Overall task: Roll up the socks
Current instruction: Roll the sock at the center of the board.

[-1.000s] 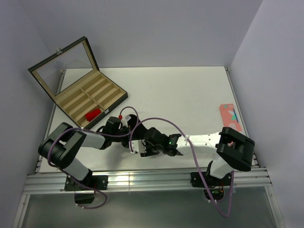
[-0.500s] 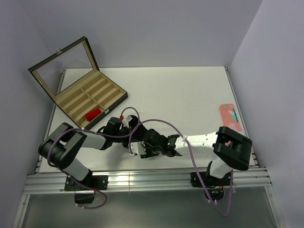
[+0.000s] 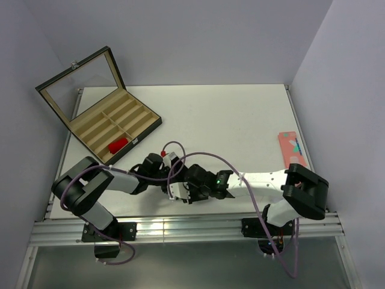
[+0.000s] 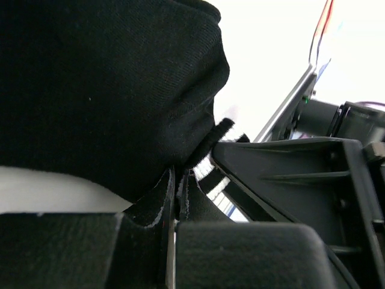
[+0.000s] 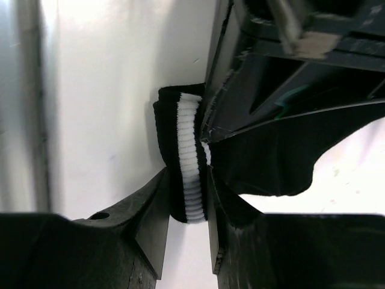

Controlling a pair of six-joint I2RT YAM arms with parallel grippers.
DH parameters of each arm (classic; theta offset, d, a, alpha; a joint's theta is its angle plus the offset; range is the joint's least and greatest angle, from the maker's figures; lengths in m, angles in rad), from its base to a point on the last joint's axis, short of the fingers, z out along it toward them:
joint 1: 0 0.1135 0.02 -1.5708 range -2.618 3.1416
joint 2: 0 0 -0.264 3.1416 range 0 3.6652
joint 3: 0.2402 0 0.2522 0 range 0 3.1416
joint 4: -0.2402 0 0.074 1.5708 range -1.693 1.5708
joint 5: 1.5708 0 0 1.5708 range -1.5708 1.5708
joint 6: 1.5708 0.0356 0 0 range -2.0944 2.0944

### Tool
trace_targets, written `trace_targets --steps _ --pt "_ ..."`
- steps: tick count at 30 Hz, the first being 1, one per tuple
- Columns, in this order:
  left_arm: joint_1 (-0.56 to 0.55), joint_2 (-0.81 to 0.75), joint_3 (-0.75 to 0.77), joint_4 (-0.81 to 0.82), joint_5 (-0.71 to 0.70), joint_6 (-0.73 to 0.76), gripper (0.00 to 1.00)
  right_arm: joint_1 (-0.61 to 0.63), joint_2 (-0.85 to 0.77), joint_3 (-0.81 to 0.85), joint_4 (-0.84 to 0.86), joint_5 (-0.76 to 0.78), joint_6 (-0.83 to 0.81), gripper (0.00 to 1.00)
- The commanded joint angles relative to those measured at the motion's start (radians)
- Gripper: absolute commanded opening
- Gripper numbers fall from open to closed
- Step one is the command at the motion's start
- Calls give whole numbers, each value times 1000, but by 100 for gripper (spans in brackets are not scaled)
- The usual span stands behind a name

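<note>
The black sock (image 4: 108, 90) with white cuff stripes is bunched between my two grippers near the table's front edge. My left gripper (image 4: 178, 178) is shut on a fold of its black fabric. My right gripper (image 5: 187, 198) is part open around its striped cuff (image 5: 190, 162). In the top view the left gripper (image 3: 169, 168) and right gripper (image 3: 179, 190) meet over the sock, which they largely hide. The red sock (image 3: 118, 145) lies in a compartment of the open box (image 3: 141, 129) at the back left.
A salmon-pink sock (image 3: 293, 149) lies at the table's right edge. The box's glass lid (image 3: 81, 81) stands open at the far left. Cables loop over both arms near the grippers. The metal front rail (image 3: 180, 227) runs below the arms.
Both grippers have shifted a little to the right and toward the front edge, only the left one still holding the black sock. The right arm's elbow has swung right.
</note>
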Motion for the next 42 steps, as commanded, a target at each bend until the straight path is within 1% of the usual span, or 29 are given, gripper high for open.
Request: trace_targets --steps 1,2,3,5,6,8,9,11,13,16,19,22,26,29,34,42 --pt "-79 35 -1 -8 -41 -45 0 4 -95 36 -94 -51 41 34" --pt "-89 37 -2 7 -72 -63 0 4 -110 34 -131 -62 50 35" --pt "-111 37 -7 56 -86 -100 0 4 -130 33 -146 -83 59 35" --pt "-129 40 -7 78 -126 -126 0 4 -146 25 -188 -99 64 35" --pt "-149 39 -1 94 -168 -143 0 1 -147 24 -199 -111 71 35" --pt "-169 32 11 73 -231 -157 0 -5 -144 24 -240 -168 65 34" --pt "-184 31 24 64 -286 -161 0 -20 -134 27 -252 -186 58 34" --pt "-197 22 28 61 -337 -181 0 -42 -99 48 -294 -246 47 33" --pt "-203 11 27 68 -399 -195 1 -89 -66 74 -317 -289 36 32" --pt "-204 8 21 95 -434 -223 1 -141 -14 86 -335 -334 27 32" --pt "-204 40 39 88 -428 -223 0 -169 1 70 -305 -332 21 32" --pt "-204 77 54 87 -401 -221 0 -177 -8 48 -263 -306 22 37" --pt "-204 101 64 64 -385 -224 0 -178 -63 33 -226 -268 36 46" --pt "-204 111 70 41 -379 -224 0 -177 -97 31 -226 -245 45 48" --pt "-204 111 70 26 -364 -233 0 -169 -134 -5 -177 -168 64 50" --pt "-204 103 62 26 -348 -255 0 -145 -131 -39 -157 -117 61 52"
